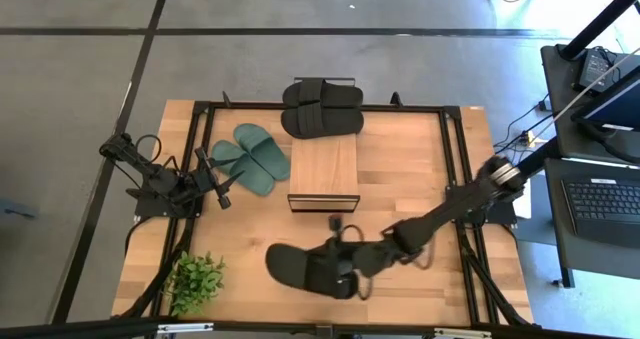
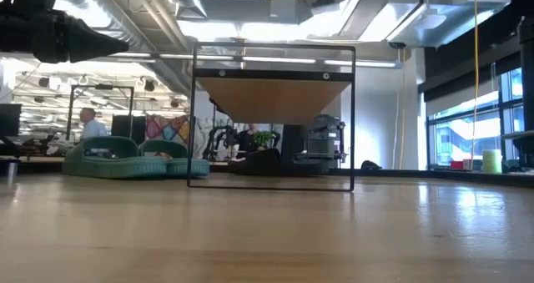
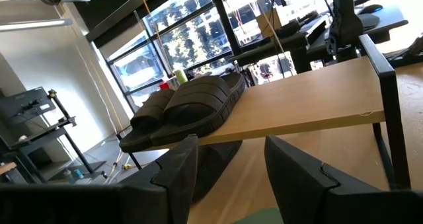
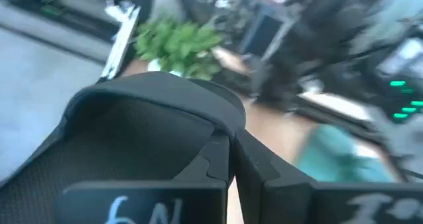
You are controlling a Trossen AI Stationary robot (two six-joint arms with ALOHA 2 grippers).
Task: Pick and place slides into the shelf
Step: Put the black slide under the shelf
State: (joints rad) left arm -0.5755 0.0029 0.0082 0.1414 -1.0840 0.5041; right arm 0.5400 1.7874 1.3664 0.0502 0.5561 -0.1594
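right gripper (image 1: 345, 269), jaws closed on the strap of a black slide (image 1: 300, 267), sits in front of the shelf (image 1: 324, 166). black pair (image 1: 322, 108) lies on the shelf's far end; green pair (image 1: 250, 157) lies just left of the shelf. left gripper (image 1: 222, 187), jaws apart and empty, waits beside the green pair.

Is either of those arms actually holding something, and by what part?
The right gripper pinches a black slide by its strap; the left gripper holds nothing.
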